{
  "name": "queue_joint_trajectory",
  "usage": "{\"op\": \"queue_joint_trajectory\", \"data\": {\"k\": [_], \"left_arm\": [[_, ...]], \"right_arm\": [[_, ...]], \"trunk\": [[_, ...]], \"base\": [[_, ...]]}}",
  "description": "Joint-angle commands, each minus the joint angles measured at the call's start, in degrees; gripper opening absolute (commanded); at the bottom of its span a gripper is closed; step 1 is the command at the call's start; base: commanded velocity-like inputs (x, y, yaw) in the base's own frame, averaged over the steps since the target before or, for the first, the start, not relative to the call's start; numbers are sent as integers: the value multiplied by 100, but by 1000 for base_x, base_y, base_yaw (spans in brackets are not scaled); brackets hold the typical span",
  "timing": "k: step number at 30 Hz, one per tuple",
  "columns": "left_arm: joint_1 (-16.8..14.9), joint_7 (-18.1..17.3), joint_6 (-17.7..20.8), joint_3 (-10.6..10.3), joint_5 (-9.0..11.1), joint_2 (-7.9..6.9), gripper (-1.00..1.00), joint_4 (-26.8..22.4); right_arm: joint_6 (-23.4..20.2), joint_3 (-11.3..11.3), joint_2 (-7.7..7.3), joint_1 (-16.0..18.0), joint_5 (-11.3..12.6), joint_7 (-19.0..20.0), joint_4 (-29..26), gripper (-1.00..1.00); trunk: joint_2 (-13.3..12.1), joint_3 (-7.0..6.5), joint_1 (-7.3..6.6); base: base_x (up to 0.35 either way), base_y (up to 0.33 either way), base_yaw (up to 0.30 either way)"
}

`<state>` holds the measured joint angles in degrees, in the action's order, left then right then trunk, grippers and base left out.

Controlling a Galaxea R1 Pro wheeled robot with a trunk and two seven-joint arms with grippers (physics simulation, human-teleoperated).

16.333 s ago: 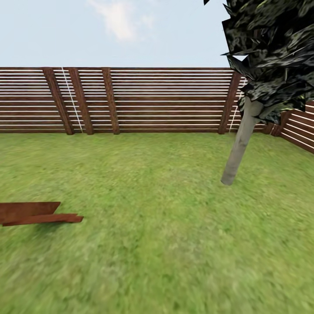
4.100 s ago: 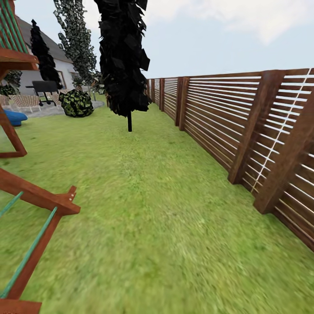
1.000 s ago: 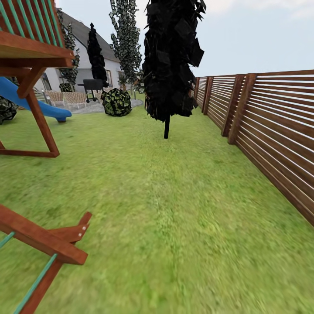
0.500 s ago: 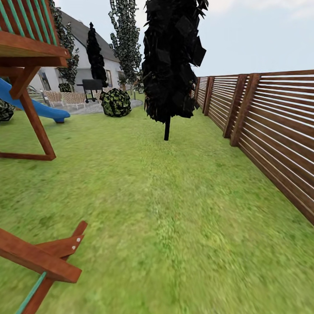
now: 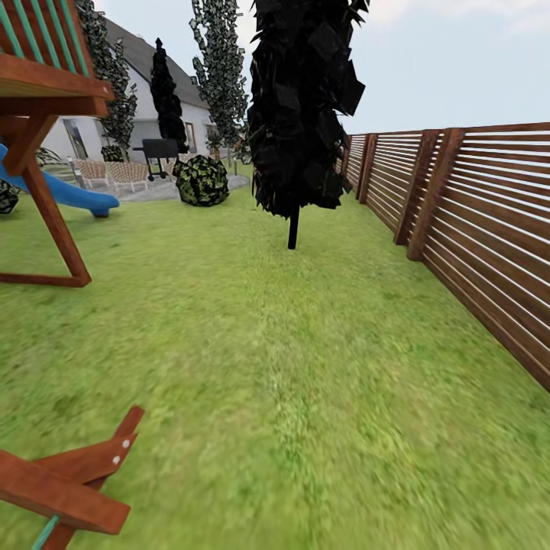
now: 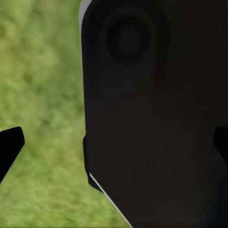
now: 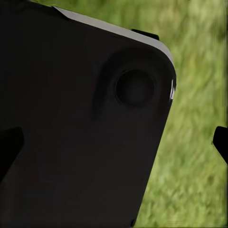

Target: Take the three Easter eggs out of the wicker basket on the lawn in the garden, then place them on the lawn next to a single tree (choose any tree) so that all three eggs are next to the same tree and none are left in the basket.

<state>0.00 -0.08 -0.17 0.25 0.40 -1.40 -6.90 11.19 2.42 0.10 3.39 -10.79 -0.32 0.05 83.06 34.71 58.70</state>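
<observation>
I am on the move across the lawn (image 5: 290, 367) of the garden. The wicker basket and the Easter eggs are out of view. A tree (image 5: 302, 107) with dense black-green leaves and a thin dark trunk (image 5: 292, 228) stands ahead, near the fence. In the left wrist view my left gripper (image 6: 114, 147) is open, its fingertips (image 6: 9, 149) at the picture's two edges over grass and a black part of my own body. The right wrist view has my right gripper (image 7: 114, 145) open the same way, fingertips (image 7: 221, 142) wide apart, holding nothing.
A brown slat fence (image 5: 489, 237) runs along the right. A wooden play frame (image 5: 46, 198) with a blue slide (image 5: 72, 197) stands left, and one of its beams (image 5: 76, 473) lies close at lower left. A round bush (image 5: 202, 180), grill, chairs and white house sit far ahead.
The camera has rolled forward along the fence: the near play-frame beam has slid down and left, and the tree looms slightly larger. Much earlier the view faced another fence side and a grey-trunked tree.
</observation>
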Motion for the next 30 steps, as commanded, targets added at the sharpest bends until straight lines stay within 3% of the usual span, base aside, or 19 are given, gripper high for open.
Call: {"op": "queue_joint_trajectory", "data": {"k": [1, 30], "left_arm": [[0, -1, -1, 2, 4, 0, 100, -5], [0, -1, -7, 2, 12, 0, 100, -5]], "right_arm": [[15, 21, -1, 3, -11, -3, 4, 100], [15, 21, 7, 2, -11, -3, 4, 100]], "trunk": [[2, 5, 3], [2, 5, 3]], "base": [[322, 0, 0], [322, 0, 0]]}}
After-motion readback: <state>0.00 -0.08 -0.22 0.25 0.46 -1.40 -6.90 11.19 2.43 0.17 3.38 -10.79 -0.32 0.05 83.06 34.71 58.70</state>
